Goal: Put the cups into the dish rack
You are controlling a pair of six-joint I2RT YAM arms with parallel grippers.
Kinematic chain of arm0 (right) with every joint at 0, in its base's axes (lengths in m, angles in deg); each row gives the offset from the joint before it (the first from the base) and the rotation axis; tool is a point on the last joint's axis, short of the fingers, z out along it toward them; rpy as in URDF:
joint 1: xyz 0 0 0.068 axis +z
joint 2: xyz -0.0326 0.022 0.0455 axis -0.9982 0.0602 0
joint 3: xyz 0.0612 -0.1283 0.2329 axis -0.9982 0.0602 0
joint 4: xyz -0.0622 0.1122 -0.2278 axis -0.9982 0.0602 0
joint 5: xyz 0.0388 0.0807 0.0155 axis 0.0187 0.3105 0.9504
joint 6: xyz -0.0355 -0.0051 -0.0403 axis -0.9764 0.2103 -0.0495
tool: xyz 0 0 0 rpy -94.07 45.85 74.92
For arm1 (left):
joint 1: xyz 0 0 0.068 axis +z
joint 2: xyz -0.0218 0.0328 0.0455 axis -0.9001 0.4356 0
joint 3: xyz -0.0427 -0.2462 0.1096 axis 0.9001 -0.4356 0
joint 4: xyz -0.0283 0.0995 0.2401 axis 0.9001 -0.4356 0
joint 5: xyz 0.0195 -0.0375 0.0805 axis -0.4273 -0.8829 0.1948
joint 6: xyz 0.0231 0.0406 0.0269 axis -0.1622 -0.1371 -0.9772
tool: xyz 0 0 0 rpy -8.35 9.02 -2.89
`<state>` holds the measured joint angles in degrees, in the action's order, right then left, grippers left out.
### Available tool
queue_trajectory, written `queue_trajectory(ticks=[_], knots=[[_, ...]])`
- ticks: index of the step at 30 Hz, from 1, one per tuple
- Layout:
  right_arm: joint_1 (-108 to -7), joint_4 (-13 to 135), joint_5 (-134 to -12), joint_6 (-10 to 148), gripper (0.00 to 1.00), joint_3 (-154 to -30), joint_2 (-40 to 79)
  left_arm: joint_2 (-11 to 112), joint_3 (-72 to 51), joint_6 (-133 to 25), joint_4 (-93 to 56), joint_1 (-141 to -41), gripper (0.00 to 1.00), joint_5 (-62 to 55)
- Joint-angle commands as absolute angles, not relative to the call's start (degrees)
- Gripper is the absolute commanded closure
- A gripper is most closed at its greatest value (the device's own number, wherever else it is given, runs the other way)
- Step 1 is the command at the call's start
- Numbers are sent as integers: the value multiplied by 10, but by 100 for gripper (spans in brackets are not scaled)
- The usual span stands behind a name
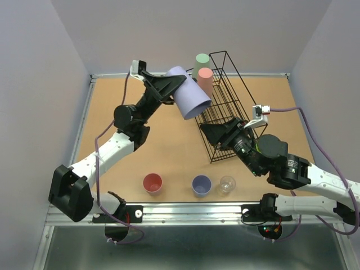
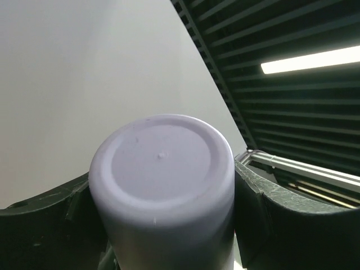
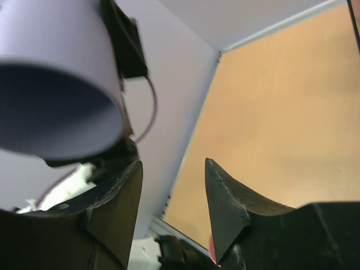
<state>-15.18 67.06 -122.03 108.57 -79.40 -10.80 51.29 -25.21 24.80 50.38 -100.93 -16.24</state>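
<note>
My left gripper (image 1: 170, 84) is shut on a lavender-blue cup (image 1: 190, 93), held tilted in the air just left of the black wire dish rack (image 1: 228, 84). In the left wrist view the cup's base (image 2: 163, 169) fills the gap between both fingers (image 2: 264, 208). A pale green cup (image 1: 202, 61) and a salmon-red cup (image 1: 205, 80) sit upside down at the rack's far end. My right gripper (image 1: 206, 130) is open and holds nothing at the rack's near left corner; the right wrist view shows its jaws apart, with the lavender cup's mouth (image 3: 56, 90) above them.
Three cups stand upright near the table's front edge: a salmon-red one (image 1: 152, 183), a lavender-blue one (image 1: 201, 184) and a small clear one (image 1: 227, 184). The left arm's base (image 1: 70, 191) sits at the near left.
</note>
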Motion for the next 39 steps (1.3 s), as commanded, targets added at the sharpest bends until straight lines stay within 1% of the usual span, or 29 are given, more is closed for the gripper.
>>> queue_trajectory(ticks=[1, 2, 5, 11, 15, 19, 23, 24, 28, 33, 39], knots=[[-146, 778, -1222, 1103, 46, -810, -141, 467, -227, 232, 608, -940, 100, -203], [-146, 797, -1223, 1108, 46, -809, -149, 467, -224, 216, 594, -928, 100, -230], [-146, 842, -1224, 1137, 46, -810, -159, 472, -211, 186, 534, -893, 100, -255], [-146, 873, -1255, 1148, 45, -820, -180, 524, -153, 116, 469, -888, 100, -320], [-146, 923, -1274, 1146, 45, -859, -179, 538, -113, -23, 314, -889, 100, -321], [-146, 1042, -1289, 1194, 47, -896, -185, 559, -99, -136, 251, -895, 100, -313], [-146, 1126, -1292, 1225, 49, -921, -187, 562, -124, -262, 232, -932, 100, -249], [-146, 1138, -1293, 1228, 49, -933, -186, 565, -125, -315, 227, -942, 100, -225], [-146, 1206, -1300, 1225, 49, -980, -158, 595, -131, -429, 231, -994, 100, -174], [-146, 1232, -1310, 1223, 49, -1006, -141, 648, -127, -467, 275, -1018, 100, -168], [-146, 1232, -1315, 1244, 49, -984, -178, 710, -113, -569, 321, -1040, 100, -139]])
